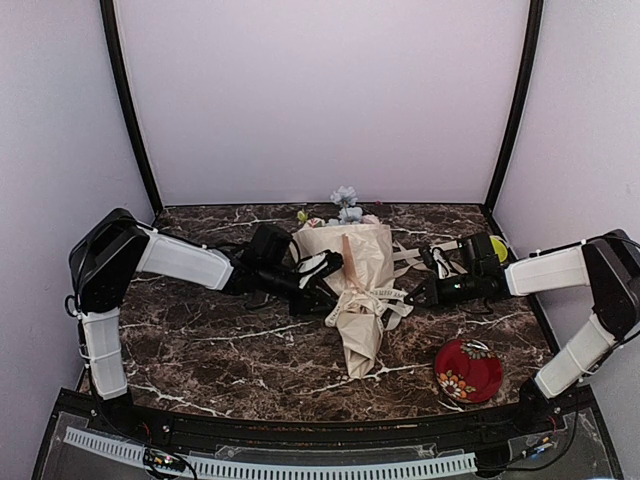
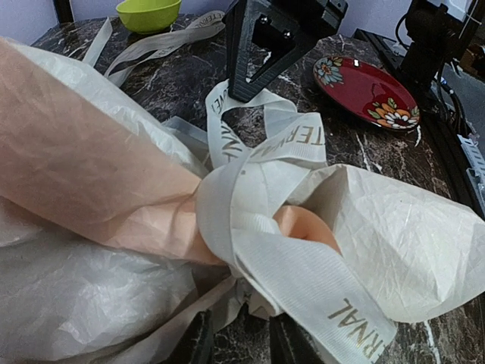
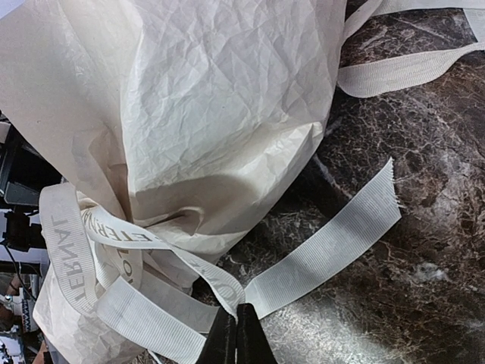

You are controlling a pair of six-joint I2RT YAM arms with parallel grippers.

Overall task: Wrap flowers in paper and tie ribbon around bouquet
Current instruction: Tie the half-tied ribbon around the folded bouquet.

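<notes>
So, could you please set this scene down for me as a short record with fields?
bouquet: cream paper rolled into a cone, lying on the marble table
flowers: showing at the cone's far, wide end
ribbon: wound in loops around the cone's waist, tails loose on the table
left gripper: open, beside the ribbon loops
right gripper: shut on a ribbon tail
red plate: near right, apart from the bouquet
green bowl: far right

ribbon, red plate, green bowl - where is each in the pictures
ribbon (image 3: 326,246), right wrist view, its flat loose tail
red plate (image 2: 364,85), left wrist view, its red middle
green bowl (image 2: 148,18), left wrist view, its outer wall
</notes>
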